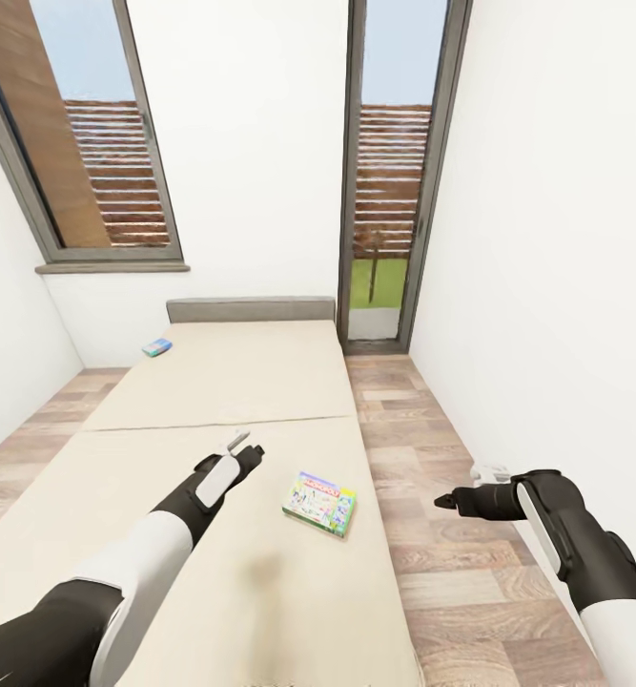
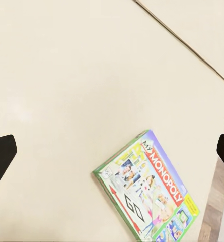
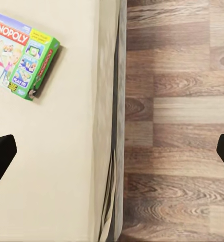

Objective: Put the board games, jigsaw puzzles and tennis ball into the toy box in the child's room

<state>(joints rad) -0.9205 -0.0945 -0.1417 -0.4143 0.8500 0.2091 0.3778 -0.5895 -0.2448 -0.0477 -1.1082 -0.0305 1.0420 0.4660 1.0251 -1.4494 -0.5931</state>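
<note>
left gripper (image 1: 244, 443) hangs over the bed (image 1: 213, 401), roughly mid-mattress, jaws spread wide w/ nothing between them; in the left wrist view both dark fingertips (image 2: 1, 156) sit at opposite edges of the frame, bare beige mattress between. just beside it, toward the bed's right edge, lies a board game (image 1: 320, 503): flat box, green sides, "my monopoly" printed on the lid (image 2: 149, 194), turned at an angle to the mattress edge, not touched by either gripper

right gripper (image 1: 451, 499) is out over the wood-plank floor (image 1: 451, 572) to the right of the bed, arm bent in from the lower right. its jaws are wide apart too, empty, fingertips (image 3: 1, 154) at the far edges of the right wrist view. that view looks straight down on the mattress edge, the dark gap along the frame and the floor planks, w/ the same monopoly box (image 3: 22, 59) near one corner, well clear of the fingers

further up the bed, near the left side and close to the grey headboard (image 1: 251, 309), a second small flat box (image 1: 156, 347), blue-ish, lies on the mattress; too small to read. a seam runs across the mattress btwn the two boxes

behind the headboard: white wall, a window (image 1: 89, 143) at left and a tall narrow glazed door (image 1: 389, 172) at right, wooden slats and grass outside
</note>
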